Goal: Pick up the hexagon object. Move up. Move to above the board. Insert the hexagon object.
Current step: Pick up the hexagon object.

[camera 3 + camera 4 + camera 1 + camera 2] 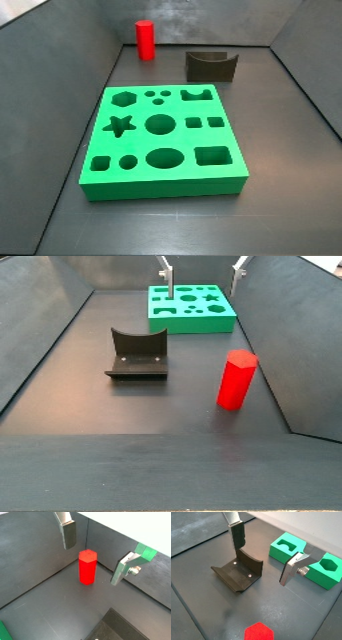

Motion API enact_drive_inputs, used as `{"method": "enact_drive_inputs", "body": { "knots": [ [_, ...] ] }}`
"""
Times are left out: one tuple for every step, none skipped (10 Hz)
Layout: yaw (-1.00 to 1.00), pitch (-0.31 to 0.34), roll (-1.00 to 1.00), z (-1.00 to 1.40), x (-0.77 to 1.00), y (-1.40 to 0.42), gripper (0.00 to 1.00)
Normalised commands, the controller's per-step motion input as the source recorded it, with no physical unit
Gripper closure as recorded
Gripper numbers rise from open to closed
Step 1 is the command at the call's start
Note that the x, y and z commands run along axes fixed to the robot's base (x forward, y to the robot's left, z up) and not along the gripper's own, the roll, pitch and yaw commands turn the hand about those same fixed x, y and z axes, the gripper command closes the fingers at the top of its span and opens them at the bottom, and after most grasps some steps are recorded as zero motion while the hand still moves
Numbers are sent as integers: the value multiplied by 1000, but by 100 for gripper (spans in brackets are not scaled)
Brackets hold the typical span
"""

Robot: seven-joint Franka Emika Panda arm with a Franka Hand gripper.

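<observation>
The hexagon object is a bright red upright peg. It stands on the dark floor near a wall corner in both side views (pixel 143 39) (pixel 235 380) and in a wrist view (pixel 87 567). Only its top shows in a wrist view (pixel 259 632). The green board (pixel 163 140) (pixel 191 306) lies flat, apart from the peg. My gripper (pixel 95 554) (pixel 264 554) is open and empty. It hangs above the floor, with the peg showing between its fingers (pixel 69 534) but not touched. In a side view only its fingertips (pixel 167 276) show, high over the board.
The dark fixture with a curved top (pixel 210 65) (pixel 135 352) (pixel 238 572) stands off to one side of the peg. Grey walls (pixel 80 50) enclose the floor on both sides. Green parts of the board (pixel 288 547) (pixel 145 552) show behind one finger.
</observation>
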Motion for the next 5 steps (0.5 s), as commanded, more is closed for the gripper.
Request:
{"method": "enact_drive_inputs", "body": {
  "knots": [
    [-243, -26, -67, -6, -300, 266, 0],
    [-291, -63, -113, -40, -306, 394, 0],
    [-343, -56, -104, -66, -214, 423, 0],
    [-423, -80, -106, -51, -203, 320, 0],
    [-486, -129, -100, -86, -169, 186, 0]
  ]
}}
